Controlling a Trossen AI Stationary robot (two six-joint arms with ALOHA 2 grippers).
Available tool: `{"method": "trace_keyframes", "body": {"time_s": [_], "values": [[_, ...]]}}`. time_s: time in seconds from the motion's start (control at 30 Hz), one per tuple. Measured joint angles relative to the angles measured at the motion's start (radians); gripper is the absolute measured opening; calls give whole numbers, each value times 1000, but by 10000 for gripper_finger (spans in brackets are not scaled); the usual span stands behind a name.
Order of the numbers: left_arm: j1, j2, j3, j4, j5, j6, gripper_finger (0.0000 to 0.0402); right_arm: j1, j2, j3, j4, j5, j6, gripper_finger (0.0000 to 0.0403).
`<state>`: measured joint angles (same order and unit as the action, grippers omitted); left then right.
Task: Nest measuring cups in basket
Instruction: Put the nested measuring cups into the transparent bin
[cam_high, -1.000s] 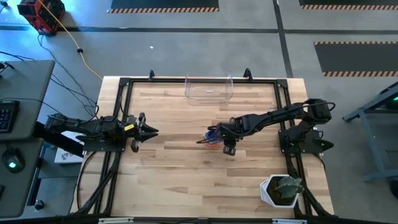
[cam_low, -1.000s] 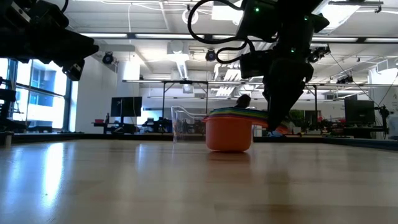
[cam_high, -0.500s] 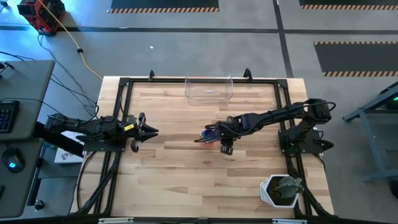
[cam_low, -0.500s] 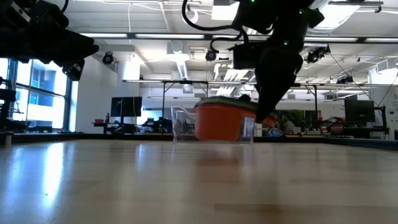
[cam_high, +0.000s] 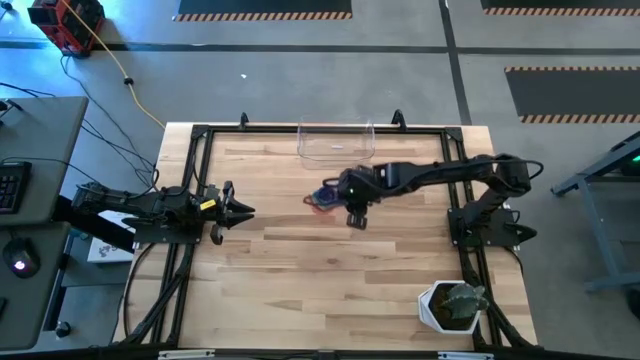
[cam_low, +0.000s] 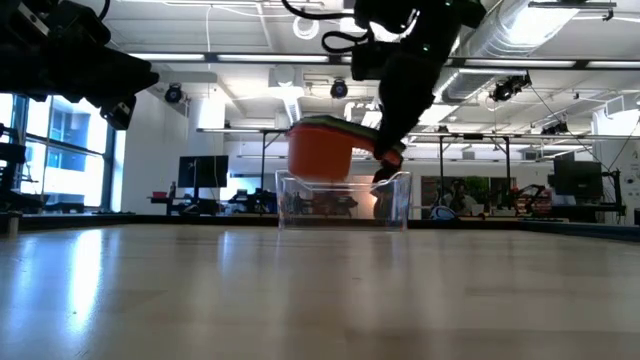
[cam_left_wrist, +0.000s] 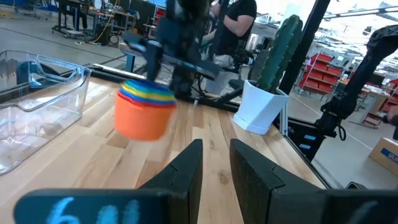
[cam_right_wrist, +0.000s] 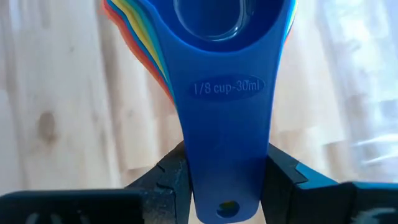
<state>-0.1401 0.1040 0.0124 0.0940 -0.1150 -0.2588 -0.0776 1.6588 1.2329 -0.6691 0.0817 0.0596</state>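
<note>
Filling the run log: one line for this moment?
right pincer: shut on nested measuring cups | cups: lifted, short of basket | left pincer: waiting, table's left

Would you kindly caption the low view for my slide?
Right gripper carries the nested cups above the table, in front of the basket.

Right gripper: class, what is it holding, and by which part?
The right gripper holds the nested measuring cups by their stacked handles, lifted off the table.

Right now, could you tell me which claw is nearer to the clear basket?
The right claw, carrying the stacked cups, is just in front of the basket. The left claw waits at the table's left edge.
</note>
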Motion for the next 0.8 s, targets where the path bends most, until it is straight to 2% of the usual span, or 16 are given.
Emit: {"method": "trace_keyframes", "body": {"time_s": [0.37,0.6,0.8], "values": [[0,0,0,0,0,0,71,-231,0,153,20,37,-209,118],[0,0,0,0,0,0,71,-409,50,142,126,-41,-225,118],[0,0,0,0,0,0,71,-473,136,140,183,-78,-247,118]]}}
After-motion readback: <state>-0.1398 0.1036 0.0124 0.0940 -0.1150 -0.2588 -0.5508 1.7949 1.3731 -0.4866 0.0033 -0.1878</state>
